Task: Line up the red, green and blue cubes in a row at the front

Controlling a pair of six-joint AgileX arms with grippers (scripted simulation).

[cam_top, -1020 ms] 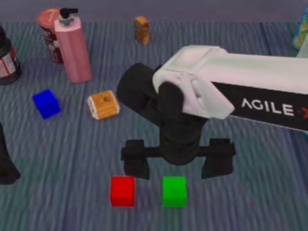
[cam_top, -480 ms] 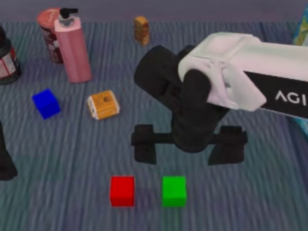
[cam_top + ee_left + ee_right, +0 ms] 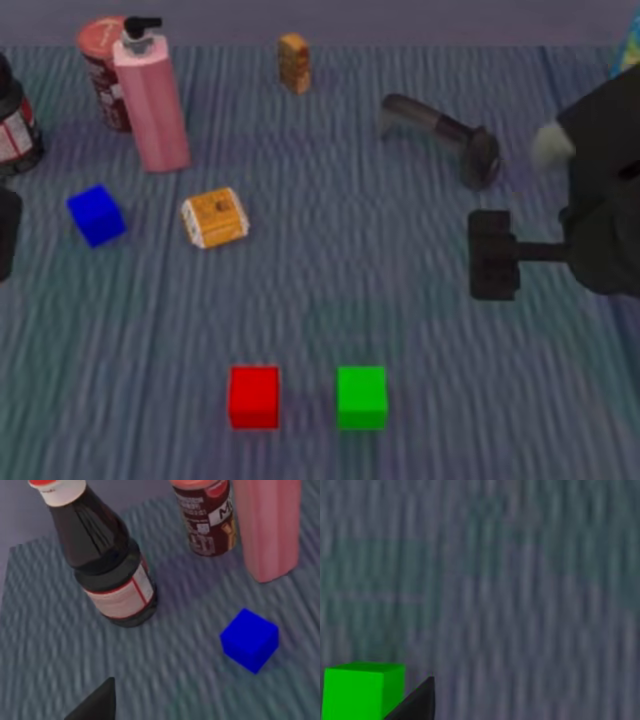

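The red cube and the green cube sit side by side near the front edge, a small gap between them. The blue cube lies alone at mid-left, close to the pink bottle; in the left wrist view the blue cube is beyond my one visible fingertip. My left gripper is at the left edge, level with the blue cube, and holds nothing. My right gripper is open and empty at the right edge, away from the cubes. Its wrist view shows the green cube beside a fingertip.
A pink pump bottle, a red can and a dark bottle stand at the back left. An orange-and-white box lies right of the blue cube. An orange-yellow block stands at the back; a dark handled tool lies back right.
My right arm has pulled back to the right from above the green cube, uncovering the dark tool. My left gripper has shifted toward the back along the left edge. No cube moved.
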